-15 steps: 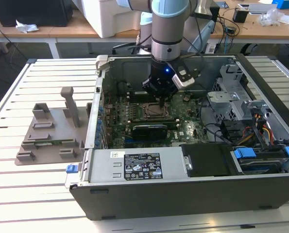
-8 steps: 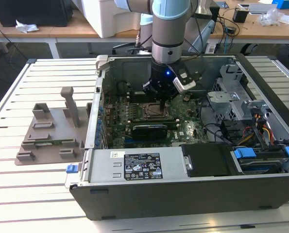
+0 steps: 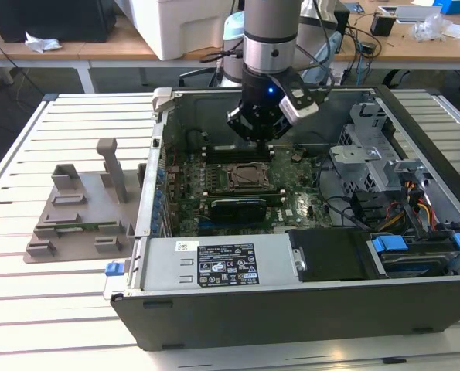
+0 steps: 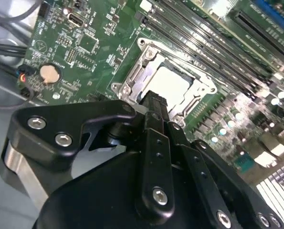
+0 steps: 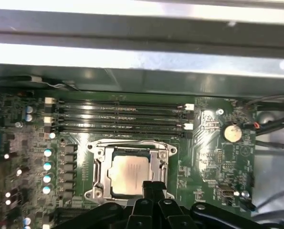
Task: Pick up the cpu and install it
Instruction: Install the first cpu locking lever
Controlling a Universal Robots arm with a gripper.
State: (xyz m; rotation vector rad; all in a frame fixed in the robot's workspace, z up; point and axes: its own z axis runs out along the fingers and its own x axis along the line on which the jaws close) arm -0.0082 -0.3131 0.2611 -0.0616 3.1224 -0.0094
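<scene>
Case point(image 3: 291, 294), open on a slatted table point(image 3: 28, 325), holds the green motherboard point(image 5: 213, 157), and the arm reaches down into it, with a grey tray point(image 3: 79, 220) lying well apart outside the case toward the exterior view's left. Gripper point(image 5: 152, 187) hangs just above the socket point(image 5: 99, 160), its black fingers point(image 4: 156, 107) drawn together with nothing between them. Cpu point(image 5: 131, 175) lies flat inside the socket's metal frame, silvery top up, in both wrist views point(image 4: 168, 86); the fingertips sit just over its near edge, and whether they touch it cannot be told. Judging from this, the placing step looks done and the work is at seating or checking; any further move would call for a gentle, square press, since a tilted chip could bend contacts.
</scene>
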